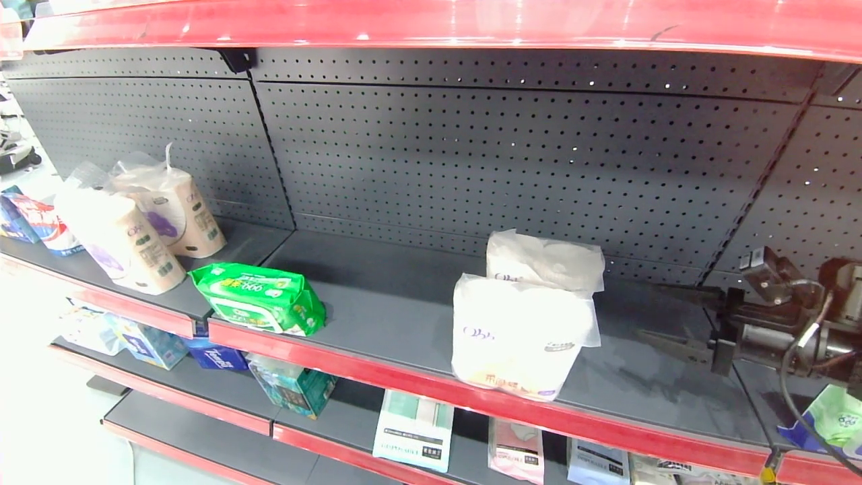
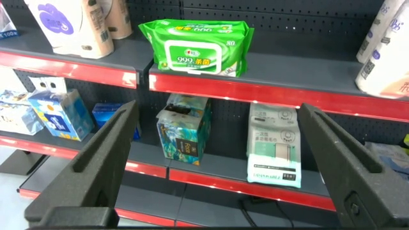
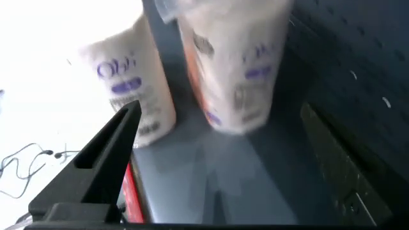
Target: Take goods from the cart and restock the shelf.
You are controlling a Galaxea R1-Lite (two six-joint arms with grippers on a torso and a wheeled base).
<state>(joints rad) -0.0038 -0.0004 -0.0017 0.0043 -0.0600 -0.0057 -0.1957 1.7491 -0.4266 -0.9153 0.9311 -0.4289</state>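
Right gripper beside the restocked goods on the shelf deck. Its fingers are spread and carry nothing, and it points along the deck toward two soft white packs. The front white pack stands at the red front lip, and the rear white pack stands just behind it, apparently touching it. From the wrist, the front white pack appears on the lip side and the rear white pack nearer the back panel. The left gripper, also spread and empty, faces the shelving from the aisle below the green wipes pack, which stands on its long side at the lip. The chief hazard is judged to be a sideways sweep of the right arm. The front pack has no margin at the lip, so a nudge could tip it off the deck. Film-wrapped packs also give under a grip and may slip. A second risk is a finger catching the perforated back panel. The deck is smooth grey metal with a faint sheen, so goods would probably slide easily on it. Two roll packs stand farther left, the lower shelf holds boxed tissues, and a pale floor shows beyond.
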